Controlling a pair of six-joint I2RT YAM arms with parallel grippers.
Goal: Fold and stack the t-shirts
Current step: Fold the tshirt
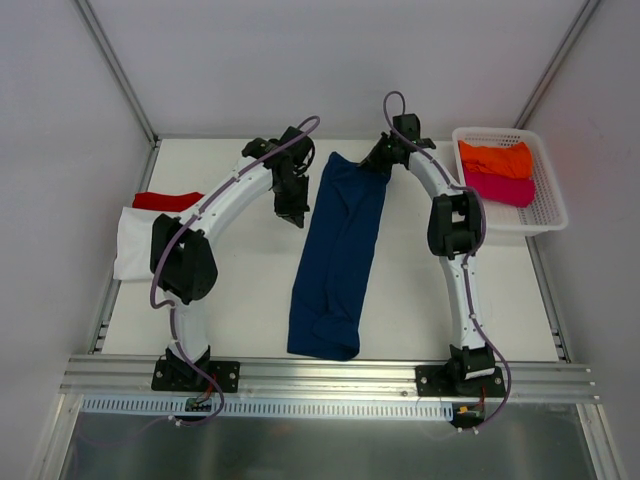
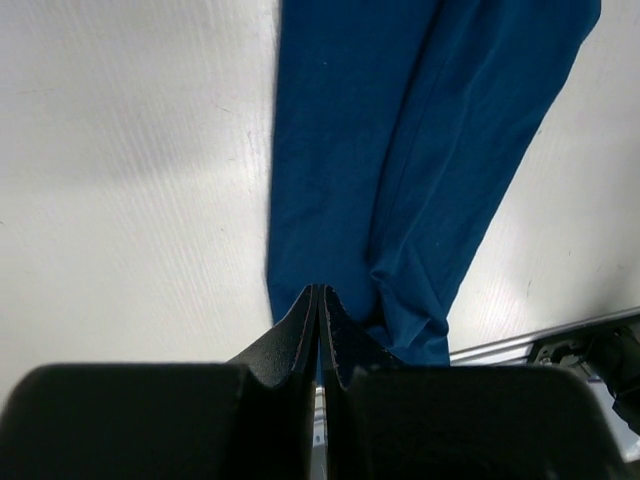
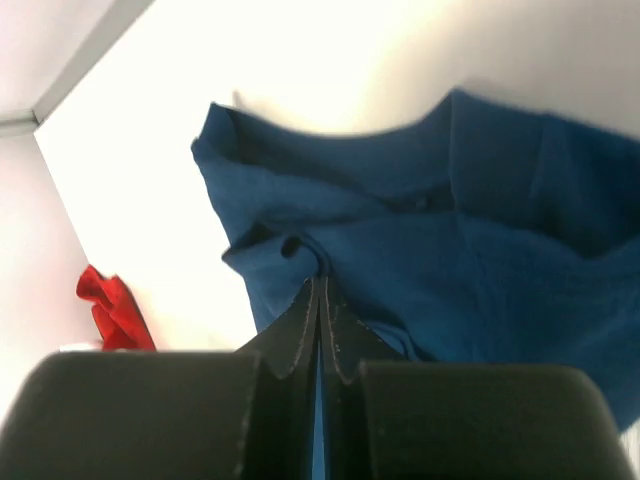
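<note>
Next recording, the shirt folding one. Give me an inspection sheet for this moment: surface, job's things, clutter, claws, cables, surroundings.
Surface: matte white tabletop, faintly scuffed.
Job's things: navy blue cloth t-shirt folded into a long strip mid-table; white cloth t-shirt and red cloth t-shirt at the left edge; orange cloth t-shirt and magenta cloth t-shirt inside the white plastic mesh basket, far right.
Clutter: nothing seen.
Claws: left claw shut, nothing seen in it, beside the strip's left edge; right claw shut on the navy blue cloth t-shirt's far end.
Cables: purple cables along both white arms.
Surroundings: white walls; aluminium rail at the near edge.
</note>
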